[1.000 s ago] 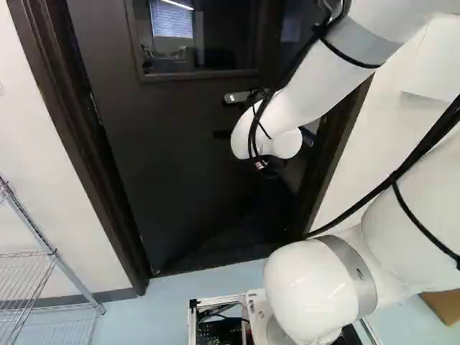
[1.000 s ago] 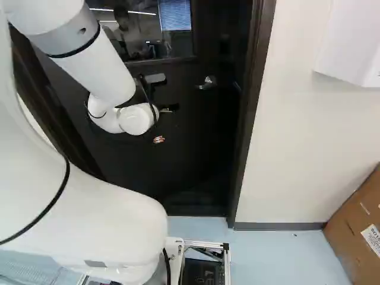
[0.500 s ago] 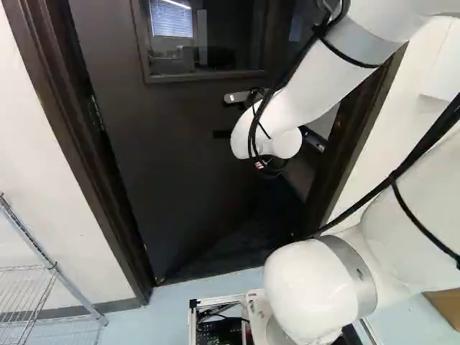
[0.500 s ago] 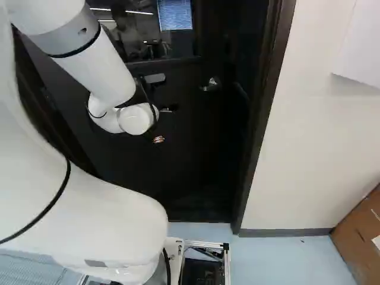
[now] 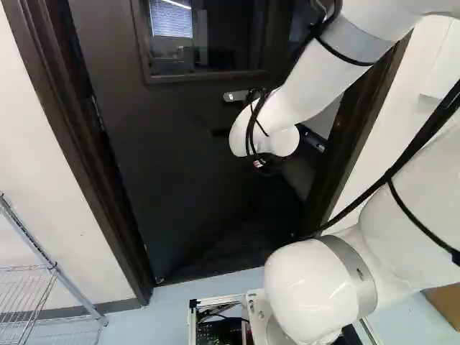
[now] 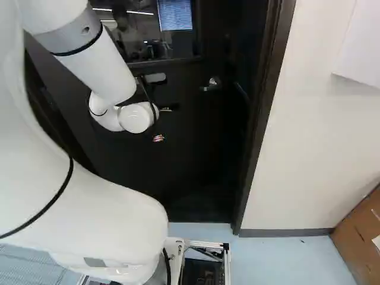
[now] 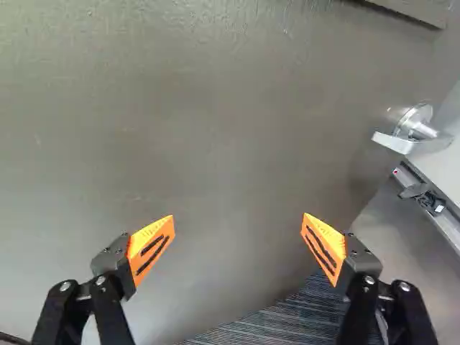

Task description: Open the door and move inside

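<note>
While the fingers point(image 7: 324, 248) stand spread wide, each with an orange pad, the gap between the pads shows plain door surface. Door point(image 5: 172, 165): dark, ajar, face ahead of the fingers in wrist view; contact with it can't be told from this angle. Lever handle point(image 7: 413, 136): silver, mounted on the door near its free edge, ahead of the fingers and off to one side, well apart from both pads. Just past that edge, a pale surface and a metal strip point(image 7: 442, 219) with a small black fitting. Striped dark carpet point(image 7: 287, 316) shows under the door's lower edge, near one finger.

Arm point(image 5: 309, 79): white, black cables strapped along it, reaching forward in front of the door, its wrist end below the door's window point(image 5: 205, 39). Window glass shows blinds and a bright light strip. Dark door frame point(image 5: 359, 122) surrounds the door; hinge side at the left of the left base view, light gap on the handle side.

Outward: pale blue floor point(image 6: 279, 255) before the doorway, metal-framed base part point(image 6: 205, 244) at the foot of the right base view, wire rack point(image 5: 25, 287) left of the doorway, cardboard box point(image 6: 356, 231) by the wall point(image 6: 309, 160) at right.
</note>
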